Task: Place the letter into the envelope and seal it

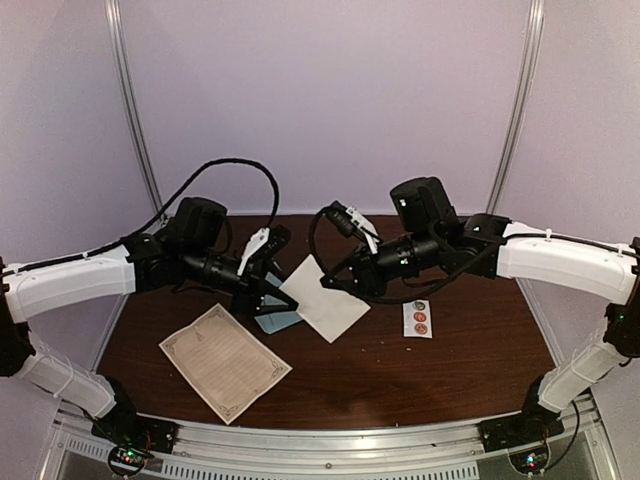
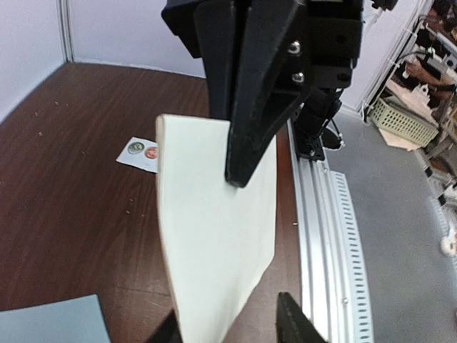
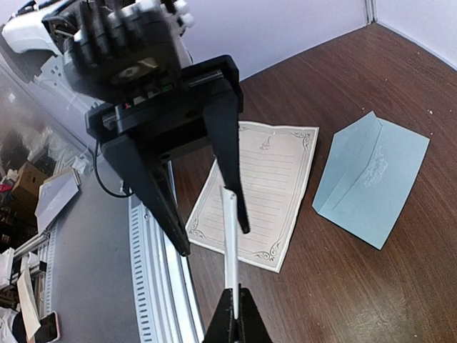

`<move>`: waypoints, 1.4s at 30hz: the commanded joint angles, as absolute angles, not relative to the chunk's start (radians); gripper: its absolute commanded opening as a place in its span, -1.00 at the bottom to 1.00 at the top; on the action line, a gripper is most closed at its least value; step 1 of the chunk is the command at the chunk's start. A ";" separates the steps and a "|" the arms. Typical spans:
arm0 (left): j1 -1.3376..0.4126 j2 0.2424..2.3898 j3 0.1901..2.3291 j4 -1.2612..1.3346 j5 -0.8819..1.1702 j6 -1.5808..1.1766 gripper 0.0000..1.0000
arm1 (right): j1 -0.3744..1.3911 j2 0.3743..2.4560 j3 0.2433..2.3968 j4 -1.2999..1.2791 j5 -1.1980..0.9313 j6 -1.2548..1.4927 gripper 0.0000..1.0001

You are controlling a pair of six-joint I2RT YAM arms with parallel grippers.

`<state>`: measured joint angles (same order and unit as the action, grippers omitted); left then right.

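Dark, wood-grained table [image 1: 450,380] stood inside pale walls, its near edge a slotted metal rail. Lying flat and apart from the arms' grip was the envelope [image 3: 371,179], a smooth light blue paper piece with one pointed end; whether anything was inside it could not be told. The letter [image 1: 225,362] lay outside it, close by on the wood, a cream rectangle with faint ruled lines and a thin ornate dark border. A plain white sheet [image 1: 325,300], unmarked, hung raised above the table between the two arms. The right gripper [image 2: 241,168] was clamped tight on one edge of it. The left gripper [image 3: 212,239] stood partly open, its black fingers on either side of the sheet. Further right lay a small white strip [image 1: 418,318] carrying round coloured stickers.
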<state>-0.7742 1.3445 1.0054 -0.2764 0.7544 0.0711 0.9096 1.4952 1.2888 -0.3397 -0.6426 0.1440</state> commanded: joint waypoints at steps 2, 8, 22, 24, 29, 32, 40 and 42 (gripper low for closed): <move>-0.778 1.216 0.939 -0.041 0.652 -0.083 0.36 | 0.913 1.370 1.143 0.005 -0.614 0.292 -1.00; -0.777 1.139 0.837 0.218 0.576 -0.265 0.78 | 0.915 1.283 1.022 0.275 -0.504 0.401 -1.00; -0.847 1.188 0.782 0.597 0.617 -0.523 0.56 | 0.939 1.296 0.978 0.558 -0.529 0.498 -1.00; -0.847 1.192 0.775 0.636 0.621 -0.547 0.39 | 0.945 1.305 0.983 0.563 -0.538 0.500 -1.00; -0.848 1.202 0.769 0.691 0.612 -0.583 -0.07 | 0.955 1.321 0.990 0.574 -0.548 0.503 -1.00; -0.848 1.207 0.767 0.707 0.603 -0.598 -0.36 | 0.959 1.318 0.987 0.580 -0.544 0.501 -1.00; -0.848 1.211 0.757 0.691 0.585 -0.623 -1.00 | 0.959 1.310 0.994 0.524 -0.511 0.476 -1.00; -0.848 1.201 0.772 0.620 0.547 -0.596 -1.00 | 0.959 1.300 1.006 0.469 -0.479 0.456 -0.87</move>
